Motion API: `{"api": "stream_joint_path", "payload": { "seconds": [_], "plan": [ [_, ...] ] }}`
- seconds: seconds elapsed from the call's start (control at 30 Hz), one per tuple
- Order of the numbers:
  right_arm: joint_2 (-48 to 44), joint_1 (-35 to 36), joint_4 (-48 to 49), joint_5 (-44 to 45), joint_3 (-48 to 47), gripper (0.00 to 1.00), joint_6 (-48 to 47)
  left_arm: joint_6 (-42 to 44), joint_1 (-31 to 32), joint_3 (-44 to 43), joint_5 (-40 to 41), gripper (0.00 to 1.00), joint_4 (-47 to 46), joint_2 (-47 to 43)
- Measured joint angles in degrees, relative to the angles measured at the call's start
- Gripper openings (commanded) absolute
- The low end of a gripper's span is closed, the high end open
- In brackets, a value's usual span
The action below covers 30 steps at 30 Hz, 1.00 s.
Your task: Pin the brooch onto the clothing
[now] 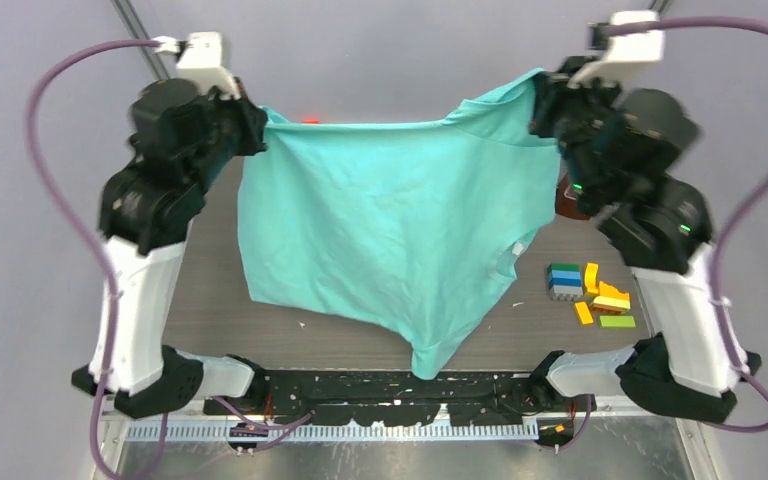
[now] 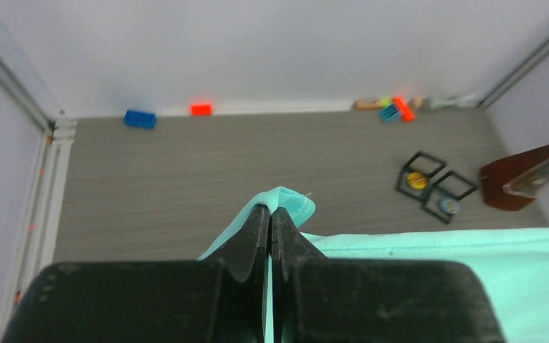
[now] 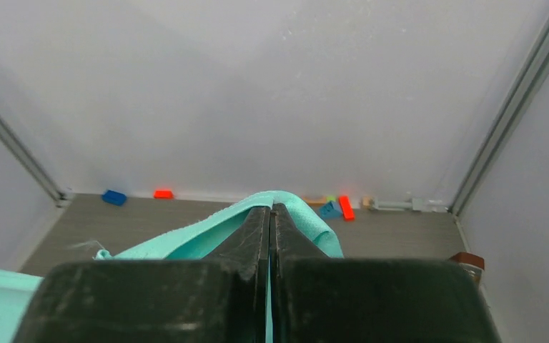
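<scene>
The turquoise-green T-shirt (image 1: 390, 220) hangs stretched between my two raised grippers, its lower end drooping toward the table's near edge. My left gripper (image 1: 257, 125) is shut on one top corner of the shirt; in the left wrist view (image 2: 270, 209) fabric (image 2: 472, 250) bulges over the closed tips. My right gripper (image 1: 543, 105) is shut on the other top corner; in the right wrist view (image 3: 271, 207) cloth (image 3: 186, 239) drapes over the tips. Two small round badges in black square frames (image 2: 417, 180) (image 2: 449, 206) lie on the table; I cannot tell which is the brooch.
A brown stand (image 2: 525, 175) sits at the right, partly behind the right arm (image 1: 567, 200). Loose toy bricks lie at the near right (image 1: 590, 290). A blue brick (image 2: 140, 118), a red brick (image 2: 201, 108) and more bricks (image 2: 393, 108) line the back wall.
</scene>
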<state>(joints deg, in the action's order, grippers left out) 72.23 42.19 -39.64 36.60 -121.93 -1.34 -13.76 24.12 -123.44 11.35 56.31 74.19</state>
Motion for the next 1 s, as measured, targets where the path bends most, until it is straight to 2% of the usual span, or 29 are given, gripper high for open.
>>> {"api": "stream_joint_path", "payload": {
  "seconds": [0.13, 0.23, 0.47, 0.67, 1.0],
  "plan": [
    [5.1, -0.1, 6.1, 3.7, 5.9, 0.00, -3.5, 1.0, -1.2, 7.9, 3.0, 0.00, -3.5, 4.5],
    [9.6, -0.1, 7.1, 4.7, 7.5, 0.00, -5.3, 1.0, -1.9, 12.5, 4.1, 0.00, -3.9, 6.2],
    [11.5, -0.1, 6.7, 3.4, 5.7, 0.00, -5.9, 2.4, -2.2, 16.8, 4.3, 0.00, -9.1, 0.3],
    [5.9, -0.3, 1.3, -5.7, 3.2, 0.00, -4.9, 3.3, -2.4, 17.4, 0.6, 0.00, -10.3, -9.7],
    [-6.9, -0.3, -6.4, -23.2, -0.8, 0.00, -3.1, 2.8, -2.4, 8.1, -2.4, 0.00, -3.5, -17.4]
  ]
}}
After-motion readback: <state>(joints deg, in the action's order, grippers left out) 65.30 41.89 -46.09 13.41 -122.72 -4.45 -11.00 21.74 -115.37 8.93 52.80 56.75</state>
